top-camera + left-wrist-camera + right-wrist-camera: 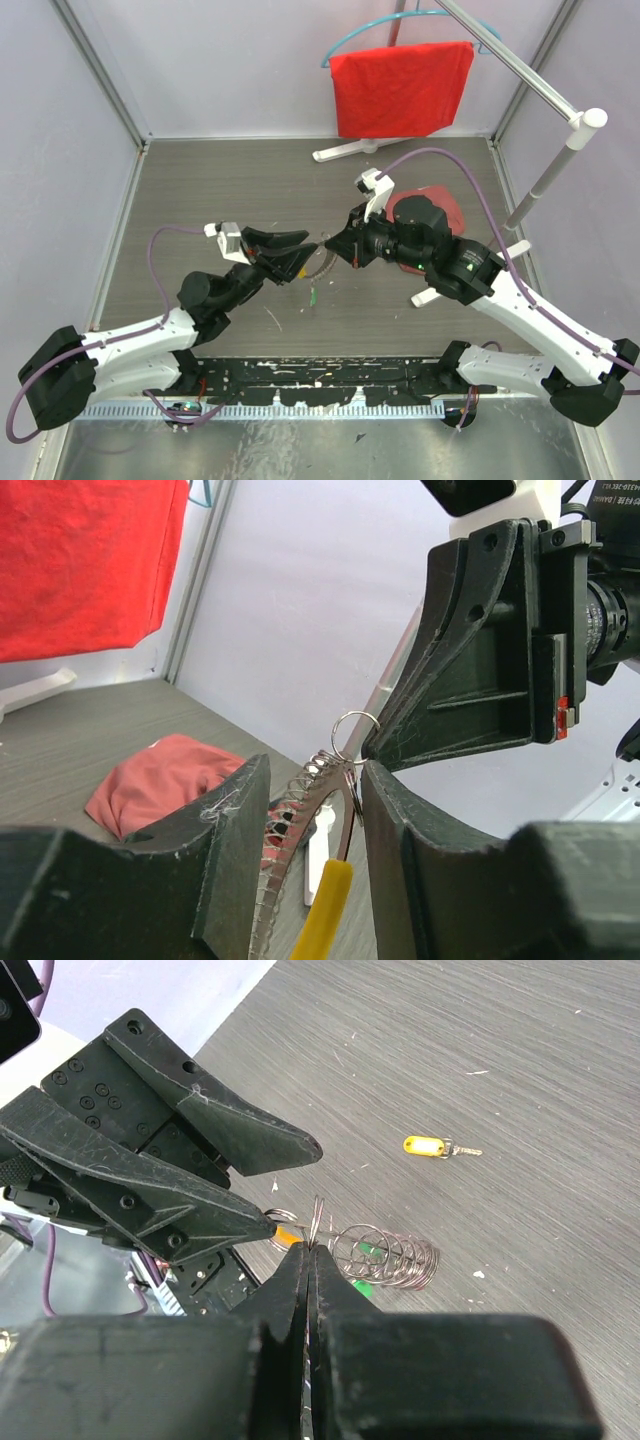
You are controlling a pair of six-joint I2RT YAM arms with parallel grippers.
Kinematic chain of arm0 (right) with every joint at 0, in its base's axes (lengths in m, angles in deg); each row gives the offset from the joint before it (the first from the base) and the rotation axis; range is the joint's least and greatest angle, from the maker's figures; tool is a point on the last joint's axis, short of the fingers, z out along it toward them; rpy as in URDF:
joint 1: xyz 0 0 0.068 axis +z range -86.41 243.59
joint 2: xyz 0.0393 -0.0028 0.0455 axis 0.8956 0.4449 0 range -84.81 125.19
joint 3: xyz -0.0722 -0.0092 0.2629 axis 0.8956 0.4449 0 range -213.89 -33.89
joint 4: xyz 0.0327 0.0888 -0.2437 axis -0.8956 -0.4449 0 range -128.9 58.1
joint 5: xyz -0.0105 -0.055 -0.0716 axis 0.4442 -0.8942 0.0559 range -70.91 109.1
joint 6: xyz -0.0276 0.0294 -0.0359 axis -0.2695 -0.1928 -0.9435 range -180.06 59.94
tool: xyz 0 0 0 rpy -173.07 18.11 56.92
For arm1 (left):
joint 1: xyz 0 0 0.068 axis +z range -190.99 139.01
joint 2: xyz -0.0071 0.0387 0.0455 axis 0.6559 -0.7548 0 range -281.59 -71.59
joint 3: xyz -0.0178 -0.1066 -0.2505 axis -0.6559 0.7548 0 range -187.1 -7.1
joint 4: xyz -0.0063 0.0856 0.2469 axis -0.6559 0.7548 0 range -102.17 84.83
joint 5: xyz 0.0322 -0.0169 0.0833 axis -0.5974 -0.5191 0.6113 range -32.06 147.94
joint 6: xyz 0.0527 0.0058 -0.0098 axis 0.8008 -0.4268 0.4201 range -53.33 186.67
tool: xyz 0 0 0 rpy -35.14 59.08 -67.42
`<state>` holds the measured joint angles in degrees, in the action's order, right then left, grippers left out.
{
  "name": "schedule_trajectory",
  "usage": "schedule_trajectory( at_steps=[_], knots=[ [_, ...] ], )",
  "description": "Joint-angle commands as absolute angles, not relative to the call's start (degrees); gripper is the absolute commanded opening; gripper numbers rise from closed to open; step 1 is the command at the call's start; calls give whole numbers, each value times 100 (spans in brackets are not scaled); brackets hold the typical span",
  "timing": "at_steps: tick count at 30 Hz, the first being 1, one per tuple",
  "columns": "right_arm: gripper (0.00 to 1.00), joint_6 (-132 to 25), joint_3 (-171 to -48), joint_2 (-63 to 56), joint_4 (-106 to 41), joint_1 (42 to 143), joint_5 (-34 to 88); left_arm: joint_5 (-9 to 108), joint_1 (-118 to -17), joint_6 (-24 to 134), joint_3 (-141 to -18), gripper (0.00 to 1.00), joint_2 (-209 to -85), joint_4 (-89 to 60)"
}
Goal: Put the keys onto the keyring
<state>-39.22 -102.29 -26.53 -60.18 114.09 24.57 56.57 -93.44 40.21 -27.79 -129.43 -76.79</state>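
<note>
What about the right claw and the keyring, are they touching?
Touching. The right wrist view shows the right claw shut on the keyring wire.

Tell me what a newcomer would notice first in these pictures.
The bright red cloth hanging at the back of the grey table stands out first. At the centre the two black grippers meet tip to tip: the right gripper pinched shut on the coiled grey metal keyring, the left gripper part open with one fingertip at it. A small yellow-headed key lies loose on the tabletop nearby.
</note>
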Motion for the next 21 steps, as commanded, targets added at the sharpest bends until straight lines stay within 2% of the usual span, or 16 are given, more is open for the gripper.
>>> schedule_trajectory(
  at_steps=[1, 7, 13, 21],
  knots=[
    [1, -3966, -10247, -2833, -5628, 11410, 2468, 5708, -9369, 4013, -2970, 51, -12927, -7759],
    [1, -3777, -10346, -2856, -5728, 11408, 1910, 5886, -9363, 4141, -2894, 59, -12537, -7486],
    [1, -3436, -10455, -2783, -5821, 11412, 1332, 5524, -9364, 4590, -3224, 60, -11798, -5951],
    [1, -3288, -10485, -2826, -5461, 11412, 1359, 4796, -9364, 4465, -3278, 65, -12088, -5839]
  ],
)
